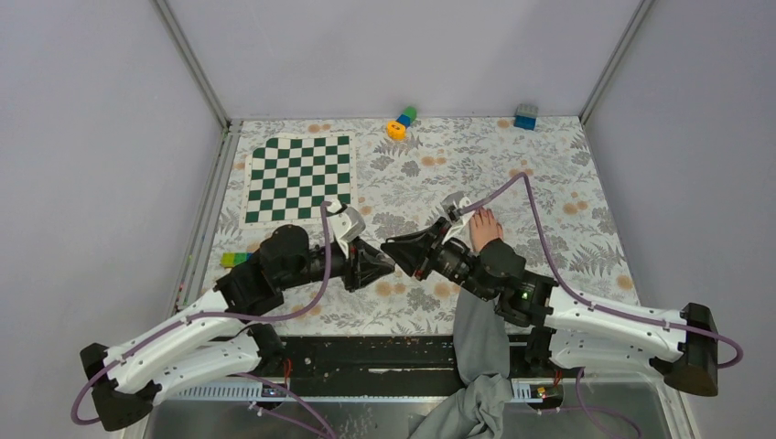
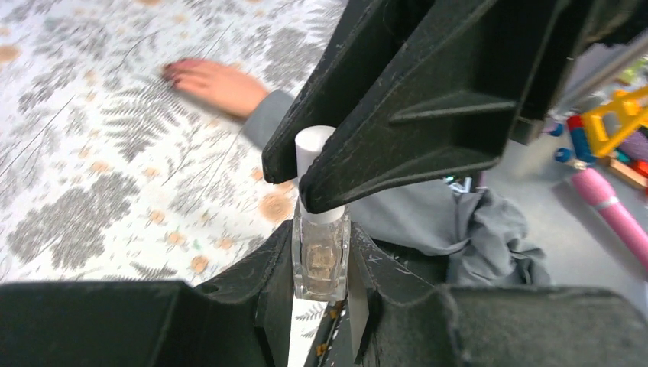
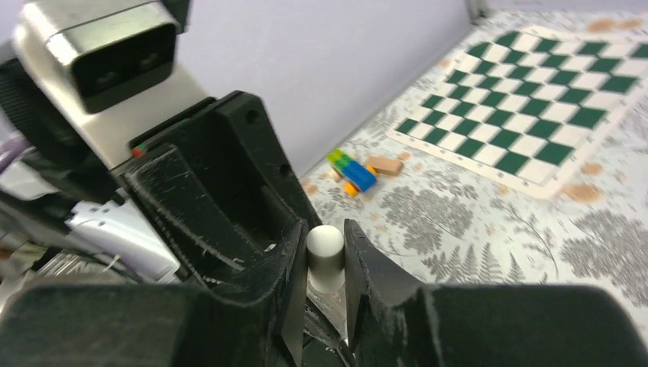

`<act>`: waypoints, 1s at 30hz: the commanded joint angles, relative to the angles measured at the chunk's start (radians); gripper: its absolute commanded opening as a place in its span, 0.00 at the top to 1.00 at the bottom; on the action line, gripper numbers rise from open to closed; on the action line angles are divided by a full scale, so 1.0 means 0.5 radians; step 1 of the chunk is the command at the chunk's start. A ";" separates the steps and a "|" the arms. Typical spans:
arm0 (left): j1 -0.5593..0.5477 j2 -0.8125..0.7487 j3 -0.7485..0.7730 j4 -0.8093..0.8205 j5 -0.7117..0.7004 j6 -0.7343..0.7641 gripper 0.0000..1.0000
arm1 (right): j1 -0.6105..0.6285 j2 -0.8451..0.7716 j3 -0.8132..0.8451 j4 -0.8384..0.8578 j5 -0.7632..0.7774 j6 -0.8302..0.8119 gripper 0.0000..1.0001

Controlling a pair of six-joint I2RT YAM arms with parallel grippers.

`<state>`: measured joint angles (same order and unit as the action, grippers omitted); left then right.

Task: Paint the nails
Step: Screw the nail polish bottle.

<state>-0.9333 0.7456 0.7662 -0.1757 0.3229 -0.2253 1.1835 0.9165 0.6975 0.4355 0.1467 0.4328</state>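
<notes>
The flowered desk (image 1: 567,183) could be seen right to its near edge in the top view. A grey sleeve (image 1: 480,338) came up from 6 o'clock, and the right arm crossed over it, hiding the wrist. The hand (image 1: 485,229) lay flat, right of the desk's centre, its long axis running 6 to 12 with the fingers toward 12.

The left claw (image 2: 321,248) and the right claw (image 3: 326,260) met tip to tip at about 9 o'clock of the hand. From above, nothing between them could be made out. Up close, the left claw was closed tight on a small clear bottle (image 2: 321,267), whose cap end pointed into the right claw. The right claw was pinched on the white cap (image 3: 325,248), whose lower part was covered.

The nails (image 2: 174,70), dark red and blurred, sat at the hand's 12 o'clock end. Only a few showed.
</notes>
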 commanded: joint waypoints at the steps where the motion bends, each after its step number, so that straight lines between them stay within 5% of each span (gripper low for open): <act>1: 0.034 0.024 0.098 0.056 -0.690 0.062 1.00 | 0.056 0.085 0.050 -0.204 0.162 0.217 1.00; 14: 0.033 0.168 0.155 -0.090 -0.957 0.073 1.00 | 0.272 0.387 0.192 -0.220 0.864 0.547 1.00; 21: 0.032 0.194 0.161 -0.095 -0.932 0.083 1.00 | 0.294 0.404 0.245 -0.200 0.944 0.582 1.00; 26: 0.030 0.169 0.183 -0.034 -0.563 0.195 1.00 | 0.294 0.218 0.193 -0.202 0.941 0.420 0.58; 30: 0.031 0.139 0.188 0.038 -0.136 0.252 1.00 | 0.293 -0.089 0.133 -0.346 1.101 0.228 0.38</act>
<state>-0.9211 0.8394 0.7990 -0.2775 0.0887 -0.1509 1.3174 1.0256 0.7685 0.2962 0.6270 0.6350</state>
